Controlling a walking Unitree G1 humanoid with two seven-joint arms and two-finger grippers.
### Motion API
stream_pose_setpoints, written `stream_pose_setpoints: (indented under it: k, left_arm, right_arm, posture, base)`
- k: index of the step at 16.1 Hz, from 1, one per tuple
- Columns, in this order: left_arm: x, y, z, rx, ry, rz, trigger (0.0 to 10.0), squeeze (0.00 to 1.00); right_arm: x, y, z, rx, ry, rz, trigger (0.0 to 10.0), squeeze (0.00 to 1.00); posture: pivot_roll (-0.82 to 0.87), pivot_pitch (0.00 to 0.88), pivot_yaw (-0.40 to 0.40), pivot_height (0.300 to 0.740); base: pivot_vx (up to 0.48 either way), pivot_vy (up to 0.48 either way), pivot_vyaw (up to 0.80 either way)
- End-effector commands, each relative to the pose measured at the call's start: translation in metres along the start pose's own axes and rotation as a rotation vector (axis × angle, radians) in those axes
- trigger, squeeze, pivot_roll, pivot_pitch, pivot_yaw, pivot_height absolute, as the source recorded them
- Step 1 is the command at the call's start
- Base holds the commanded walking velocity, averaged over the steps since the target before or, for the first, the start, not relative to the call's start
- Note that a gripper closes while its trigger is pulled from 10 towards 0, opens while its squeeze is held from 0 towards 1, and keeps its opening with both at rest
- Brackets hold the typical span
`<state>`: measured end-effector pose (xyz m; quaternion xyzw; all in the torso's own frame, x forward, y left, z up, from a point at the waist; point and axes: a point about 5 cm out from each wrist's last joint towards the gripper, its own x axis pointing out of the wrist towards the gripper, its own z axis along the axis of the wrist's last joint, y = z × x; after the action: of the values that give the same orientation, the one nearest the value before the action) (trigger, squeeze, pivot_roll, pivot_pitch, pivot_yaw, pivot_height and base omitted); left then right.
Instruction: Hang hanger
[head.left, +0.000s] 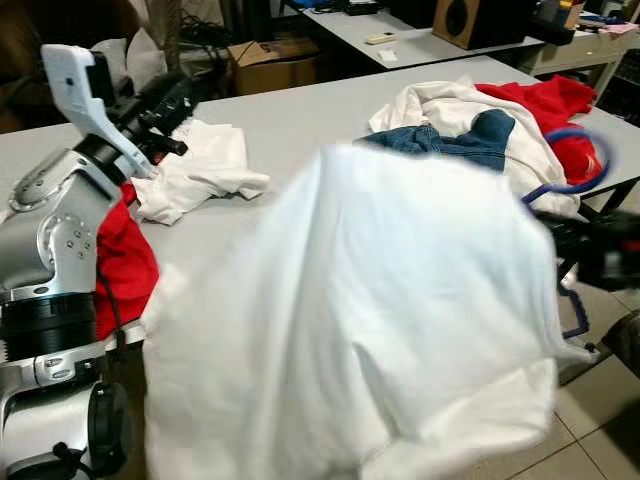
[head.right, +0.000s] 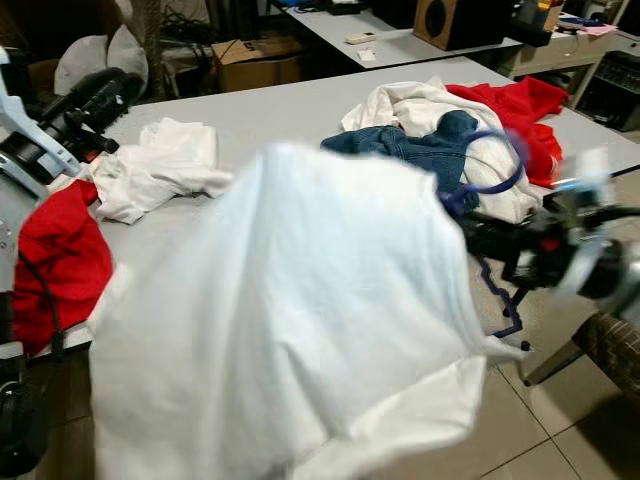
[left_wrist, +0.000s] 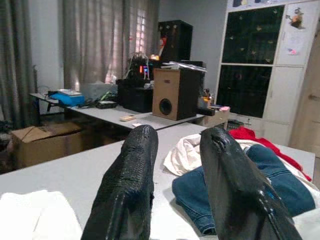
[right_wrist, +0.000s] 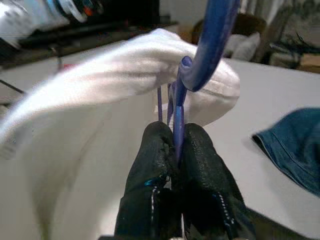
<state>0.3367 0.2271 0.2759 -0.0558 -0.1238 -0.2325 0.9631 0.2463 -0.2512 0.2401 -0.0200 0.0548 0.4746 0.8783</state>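
Observation:
A blue plastic hanger (right_wrist: 207, 55) carries a large white shirt (head.left: 380, 320) that hangs in front of the grey table (head.left: 300, 120). My right gripper (right_wrist: 175, 145) is shut on the hanger's neck, just below its hook (head.right: 500, 165); the arm (head.right: 570, 255) comes in from the right, blurred. The shirt hides most of the hanger's frame. My left gripper (left_wrist: 175, 145) is open and holds nothing. It is raised over the table's left end (head.left: 165, 105), pointing toward the far side.
On the table lie a crumpled white garment (head.left: 200, 170), a red cloth (head.left: 125, 265) at the left edge, and a pile of white, red and denim clothes (head.left: 480, 130) on the right. A cardboard box (head.left: 270, 60) and a desk with a speaker (head.left: 470, 20) stand beyond.

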Motion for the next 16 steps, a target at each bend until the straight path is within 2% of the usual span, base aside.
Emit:
stream_pose_setpoints:
  k: [1, 2, 3, 4, 5, 6, 7, 8, 9, 10, 11, 12, 13, 15, 16]
  left_arm:
    - [-0.001, -0.004, 0.006, 0.002, -0.018, -0.011, 10.0, 0.0]
    - [0.006, -0.027, 0.01, -0.003, 0.002, -0.142, 10.0, 0.0]
    - [0.008, -0.04, 0.01, -0.002, 0.026, -0.213, 10.0, 0.0]
    - [0.009, -0.044, 0.009, -0.004, 0.036, -0.236, 10.0, 0.0]
    - [0.012, -0.078, 0.006, -0.042, 0.092, -0.42, 10.0, 1.0]
    - [0.014, -0.101, 0.003, -0.067, 0.128, -0.527, 10.0, 1.0]
    - [0.018, -0.115, -0.005, -0.037, 0.179, -0.551, 10.0, 1.0]
    - [0.023, -0.121, -0.019, 0.053, 0.239, -0.523, 10.0, 1.0]
    - [0.03, -0.113, -0.029, 0.151, 0.236, -0.419, 10.0, 1.0]
    - [0.032, -0.105, -0.026, 0.194, 0.205, -0.378, 10.0, 1.0]
    - [0.033, -0.102, -0.024, 0.2, 0.19, -0.364, 10.0, 1.0]
    - [0.028, -0.09, -0.019, 0.134, 0.19, -0.342, 10.0, 0.94]
    - [0.023, -0.084, -0.016, 0.071, 0.178, -0.353, 10.0, 0.0]
    - [0.008, -0.06, -0.006, -0.119, 0.079, -0.343, 10.0, 0.0]
    - [-0.011, -0.066, -0.01, -0.176, 0.12, -0.559, 10.0, 0.0]
  right_arm:
    - [0.002, 0.0, 0.002, -0.031, -0.003, -0.016, 0.0, 0.0]
    - [0.005, 0.0, 0.001, -0.039, -0.018, -0.025, 0.0, 0.0]
    - [0.006, -0.002, 0.0, -0.045, -0.023, -0.04, 0.0, 0.0]
    - [0.007, -0.003, 0.0, -0.052, -0.024, -0.052, 0.0, 0.0]
    - [0.01, -0.008, 0.001, -0.048, -0.046, -0.086, 0.0, 0.0]
    - [0.014, -0.01, 0.001, -0.039, -0.056, -0.096, 0.0, 0.0]
    - [0.018, -0.007, 0.0, -0.037, -0.053, -0.066, 0.0, 0.0]
    - [0.022, -0.002, 0.0, -0.032, -0.058, -0.016, 0.0, 0.0]
    - [0.023, 0.003, 0.0, -0.02, -0.064, 0.039, 0.0, 0.0]
    - [0.021, 0.006, 0.001, -0.008, -0.06, 0.077, 0.0, 0.0]
    - [0.019, 0.008, 0.001, -0.001, -0.058, 0.096, 0.0, 0.0]
    - [0.012, 0.014, 0.005, 0.057, -0.091, 0.181, 0.0, 0.0]
    - [0.007, 0.016, 0.008, 0.084, -0.112, 0.226, 0.0, 0.0]
    - [-0.008, 0.013, 0.008, 0.135, -0.106, 0.26, 0.0, 0.0]
    - [-0.015, 0.009, 0.007, 0.15, -0.073, 0.277, 0.0, 0.0]
  posture:
    - [-0.08, 0.0, 0.031, 0.74]
    - [-0.07, 0.0, 0.022, 0.74]
    - [-0.07, 0.0, 0.022, 0.74]
    - [-0.07, 0.0, 0.022, 0.74]
    - [-0.08, 0.0, 0.019, 0.74]
    - [-0.08, 0.0, 0.019, 0.74]
    - [-0.08, 0.0, 0.014, 0.74]
    - [-0.08, 0.0, 0.013, 0.74]
    - [-0.08, 0.0, 0.014, 0.74]
    - [-0.08, 0.0, 0.014, 0.74]
    - [-0.09, 0.0, 0.015, 0.74]
    - [-0.09, 0.0, 0.015, 0.74]
    - [-0.09, 0.0, 0.021, 0.74]
    - [-0.1, 0.0, 0.024, 0.74]
    - [-0.1, 0.0, 0.022, 0.74]
  base:
    - [0.0, 0.0, 0.0]
    - [0.0, 0.0, 0.0]
    - [0.0, 0.0, 0.0]
    - [0.0, 0.0, 0.0]
    - [0.0, 0.0, 0.0]
    - [0.0, 0.0, 0.0]
    - [0.0, 0.0, 0.0]
    - [0.0, 0.0, 0.0]
    - [0.0, 0.0, 0.0]
    - [0.0, 0.0, 0.0]
    - [0.0, 0.0, 0.0]
    - [0.0, 0.0, 0.0]
    - [0.0, 0.0, 0.0]
    - [0.0, 0.0, 0.0]
    - [0.0, 0.0, 0.0]
